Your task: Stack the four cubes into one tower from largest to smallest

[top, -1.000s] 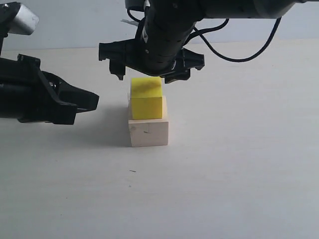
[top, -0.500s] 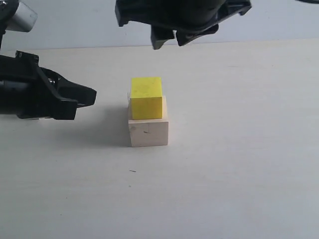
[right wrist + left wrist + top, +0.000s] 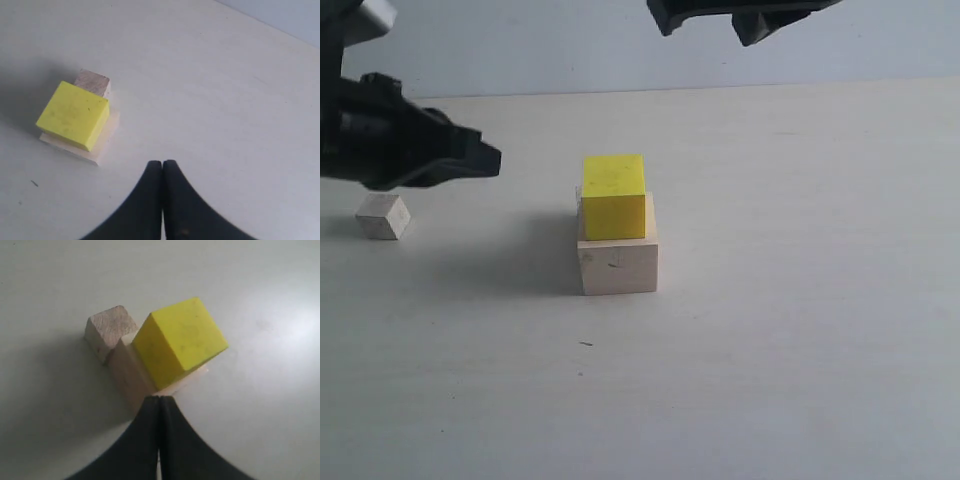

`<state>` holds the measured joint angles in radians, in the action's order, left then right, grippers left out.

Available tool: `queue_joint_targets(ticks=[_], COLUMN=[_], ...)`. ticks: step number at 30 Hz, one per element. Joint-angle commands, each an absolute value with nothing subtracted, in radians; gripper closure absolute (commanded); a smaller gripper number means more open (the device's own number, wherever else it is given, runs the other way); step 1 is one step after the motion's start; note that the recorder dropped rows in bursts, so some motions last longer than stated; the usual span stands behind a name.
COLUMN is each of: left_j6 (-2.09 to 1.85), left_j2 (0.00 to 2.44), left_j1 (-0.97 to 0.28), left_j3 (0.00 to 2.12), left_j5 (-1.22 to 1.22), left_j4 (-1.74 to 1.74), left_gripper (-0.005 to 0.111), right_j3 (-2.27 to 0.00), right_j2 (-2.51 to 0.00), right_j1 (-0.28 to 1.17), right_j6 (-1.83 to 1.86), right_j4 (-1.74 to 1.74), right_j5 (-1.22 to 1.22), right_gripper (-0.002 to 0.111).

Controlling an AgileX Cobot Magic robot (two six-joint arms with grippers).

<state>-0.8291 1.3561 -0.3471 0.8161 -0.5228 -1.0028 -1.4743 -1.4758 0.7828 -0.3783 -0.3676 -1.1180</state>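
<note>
A bright yellow cube (image 3: 614, 196) rests on the large pale wood cube (image 3: 617, 264) in the middle of the table, set slightly toward its left edge. The brownish grained cube (image 3: 110, 330) stands on the table right behind this stack and is hidden in the exterior view. The smallest pale cube (image 3: 383, 216) lies alone at the far left. My left gripper (image 3: 490, 160) hovers left of the stack, shut and empty, its tips (image 3: 159, 399) pointing at the stack. My right gripper (image 3: 163, 163) is shut and empty, high above the stack; only its underside (image 3: 752, 25) shows at the exterior view's top edge.
The white table (image 3: 800, 300) has a small dark speck (image 3: 585, 344) in front of the stack. Its far edge meets a pale wall (image 3: 520, 50). Nothing else stands on it.
My right gripper has risen off the yellow cube, drifted right and shut. My left gripper has moved toward the table's far edge, uncovering the smallest pale cube.
</note>
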Motion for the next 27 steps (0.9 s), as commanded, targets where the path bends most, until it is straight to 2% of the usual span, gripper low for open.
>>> queue_joint_targets(ticks=[1, 7, 14, 21, 27], left_j6=[-0.821, -0.821, -0.821, -0.776, -0.776], left_j2=[1.47, 1.676, 1.956, 2.077, 2.115], left_j1=[-0.339, -0.336, -0.331, -0.262, -0.26], left_j3=[0.983, 1.15, 1.372, 1.46, 1.46], left_j5=[-0.587, -0.617, -0.637, -0.752, -0.806], left_j4=[-1.007, -0.997, -0.997, -1.016, -1.019], left_gripper=[0.107, 0.107, 0.107, 0.107, 0.107], right_j3=[-1.472, -1.472, -1.472, -1.472, -1.472], right_j2=[-1.466, -1.429, -1.267, -1.182, -1.186], right_j1=[0.783, 0.783, 0.783, 0.783, 0.783], right_j6=[-0.363, -0.365, -0.367, -0.413, -0.415], right_j4=[-0.403, -0.407, -0.399, -0.395, -0.394], right_j5=[-1.162, -1.221, -1.221, -1.221, -1.221], right_gripper=[0.108, 0.108, 0.108, 0.108, 0.108])
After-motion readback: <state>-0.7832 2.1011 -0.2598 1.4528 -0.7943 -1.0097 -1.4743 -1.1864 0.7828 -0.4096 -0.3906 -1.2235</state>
